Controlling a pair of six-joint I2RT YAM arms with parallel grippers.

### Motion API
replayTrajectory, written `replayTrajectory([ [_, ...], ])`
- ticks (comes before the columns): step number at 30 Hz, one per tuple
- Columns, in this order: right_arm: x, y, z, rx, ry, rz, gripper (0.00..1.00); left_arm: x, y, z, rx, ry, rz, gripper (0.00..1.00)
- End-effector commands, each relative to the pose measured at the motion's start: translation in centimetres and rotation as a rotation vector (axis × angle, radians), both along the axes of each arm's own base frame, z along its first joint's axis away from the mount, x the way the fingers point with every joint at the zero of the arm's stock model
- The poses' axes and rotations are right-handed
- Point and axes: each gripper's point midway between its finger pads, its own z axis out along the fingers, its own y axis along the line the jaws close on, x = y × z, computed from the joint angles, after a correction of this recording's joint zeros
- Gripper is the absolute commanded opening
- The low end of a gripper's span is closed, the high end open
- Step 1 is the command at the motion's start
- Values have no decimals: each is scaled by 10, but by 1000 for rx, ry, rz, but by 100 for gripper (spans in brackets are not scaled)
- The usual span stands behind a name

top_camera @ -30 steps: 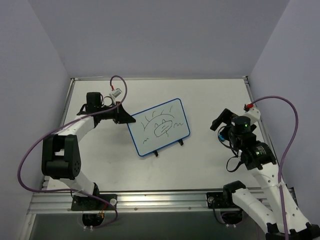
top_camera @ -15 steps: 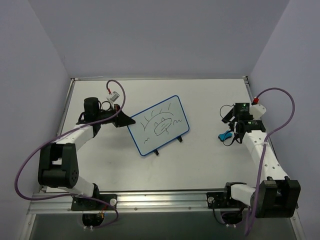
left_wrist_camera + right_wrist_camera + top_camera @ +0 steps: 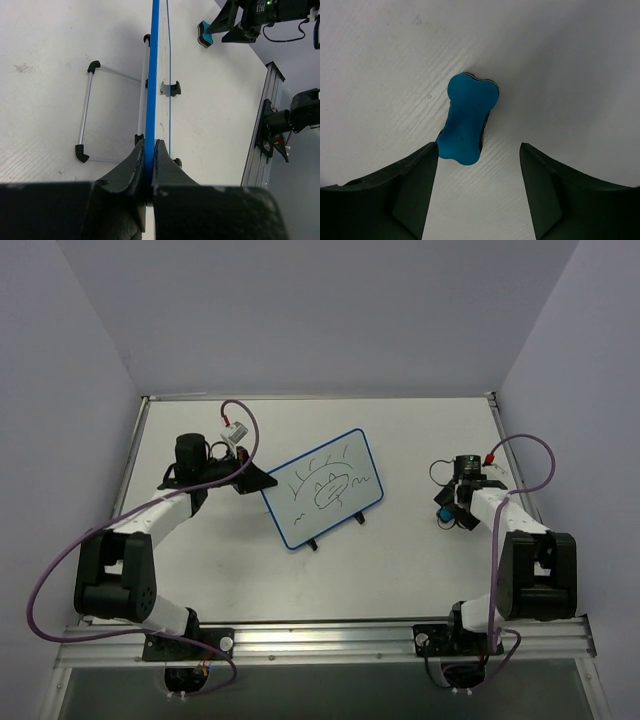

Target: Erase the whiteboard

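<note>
Blue eraser sits skewed between my part-open right tool; closing could twist it away. Meanwhile my left tool pinches the whiteboard edge; wiping may pivot it.

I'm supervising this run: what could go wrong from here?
The blue eraser sits off-centre, close to one finger of the open right gripper, so closing may nudge it askew. The left gripper pinches the whiteboard only by its frame edge; wiping pressure could pivot or slip it.
</note>
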Motion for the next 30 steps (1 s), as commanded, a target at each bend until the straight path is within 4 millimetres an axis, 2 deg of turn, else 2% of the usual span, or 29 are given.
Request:
replayTrajectory([
  [1,3,3,-11,30,-21,-33,61,41,25,-10,204,-223,143,2],
  [10,9,0,-23,16,-27,-43,61,40,28,-11,216,-220,161,2],
  [14,14,4,-13,37,-67,-32,61,40,29,-12,218,-217,163,2],
  [18,18,1,5,25,-119,-49,61,40,30,-13,232,-238,149,2],
  [21,20,1,11,28,-140,-62,61,40,30,-14,238,-234,149,2],
  [27,22,2,5,63,-130,-118,62,39,30,-14,240,-235,148,2],
  [30,21,1,1,83,-103,-205,60,39,30,-14,242,-236,146,2],
])
